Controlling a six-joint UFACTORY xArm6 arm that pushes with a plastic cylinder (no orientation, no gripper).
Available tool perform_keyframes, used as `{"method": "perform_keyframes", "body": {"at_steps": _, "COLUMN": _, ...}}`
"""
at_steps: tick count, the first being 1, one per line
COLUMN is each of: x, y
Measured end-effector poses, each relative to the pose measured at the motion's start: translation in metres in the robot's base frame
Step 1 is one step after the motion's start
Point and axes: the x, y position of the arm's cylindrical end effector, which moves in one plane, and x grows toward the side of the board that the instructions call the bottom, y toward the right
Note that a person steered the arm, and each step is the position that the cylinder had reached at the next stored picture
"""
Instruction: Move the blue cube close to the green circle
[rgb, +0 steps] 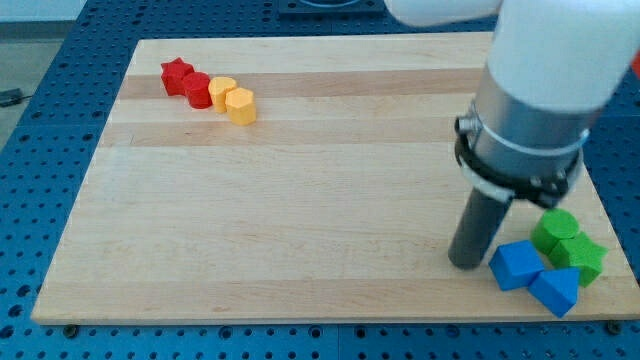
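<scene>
The blue cube (516, 265) lies near the board's bottom right corner. The green circle (555, 227) sits just up and right of it, nearly touching. My tip (466, 264) rests on the board just left of the blue cube, a small gap between them. A second green block (582, 258) lies right of the cube, and a blue triangular block (556, 291) lies below and right of it.
A red star (176, 75), a red block (197, 89), a yellow round block (221, 92) and a yellow hexagonal block (240, 105) form a row at the top left. The wooden board (300, 200) lies on a blue perforated table. The board's right and bottom edges are close to the cluster.
</scene>
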Motion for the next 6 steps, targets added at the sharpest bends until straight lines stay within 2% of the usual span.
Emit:
{"method": "perform_keyframes", "body": {"at_steps": 1, "x": 0.023, "y": 0.0}}
{"method": "perform_keyframes", "body": {"at_steps": 3, "x": 0.012, "y": 0.033}}
{"method": "perform_keyframes", "body": {"at_steps": 5, "x": -0.003, "y": 0.034}}
{"method": "perform_keyframes", "body": {"at_steps": 6, "x": -0.005, "y": 0.004}}
